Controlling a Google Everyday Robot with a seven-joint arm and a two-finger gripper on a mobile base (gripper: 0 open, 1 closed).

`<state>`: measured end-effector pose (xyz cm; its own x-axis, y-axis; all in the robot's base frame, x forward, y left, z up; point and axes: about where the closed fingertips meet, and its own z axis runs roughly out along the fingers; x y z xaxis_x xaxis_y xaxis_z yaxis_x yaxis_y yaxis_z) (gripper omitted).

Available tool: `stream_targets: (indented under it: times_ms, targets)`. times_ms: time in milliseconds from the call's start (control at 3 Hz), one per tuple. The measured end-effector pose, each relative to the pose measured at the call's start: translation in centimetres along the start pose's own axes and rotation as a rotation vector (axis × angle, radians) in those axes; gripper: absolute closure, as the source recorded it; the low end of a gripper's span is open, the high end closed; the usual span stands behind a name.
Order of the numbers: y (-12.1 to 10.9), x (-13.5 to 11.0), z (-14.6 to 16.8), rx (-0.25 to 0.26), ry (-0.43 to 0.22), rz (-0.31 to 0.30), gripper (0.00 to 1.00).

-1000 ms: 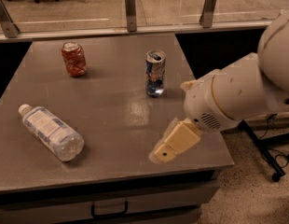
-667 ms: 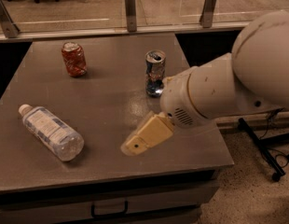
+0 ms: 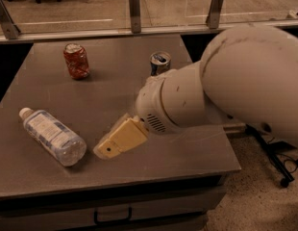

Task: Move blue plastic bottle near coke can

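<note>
The blue plastic bottle [image 3: 53, 136] lies on its side at the table's front left, white cap pointing to the back left. The coke can [image 3: 76, 61], red and dented with a silver top, stands upright at the back left. My gripper [image 3: 109, 148] reaches out from the big white arm [image 3: 226, 85], low over the table, just right of the bottle's base and apart from it. It holds nothing that I can see.
A taller blue-and-silver can [image 3: 159, 63] stands at the back middle, partly behind the arm. The grey table [image 3: 115, 90] ends in a front edge with a drawer below. A glass railing runs behind; a black metal stand is on the floor at right.
The arm has swung left across the table, bringing the gripper from the right front toward the bottle. Bottle and both cans have not moved.
</note>
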<state>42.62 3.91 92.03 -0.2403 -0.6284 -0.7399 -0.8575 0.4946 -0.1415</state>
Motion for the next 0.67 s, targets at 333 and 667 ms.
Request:
stream_targets:
  times_ms: [333,667]
  targets:
    - [0.2,-0.5,-0.1,-0.007,-0.009,0.001,0.0]
    - [1.8,-1.3,0.8,-0.049,-0.053,0.009,0.0]
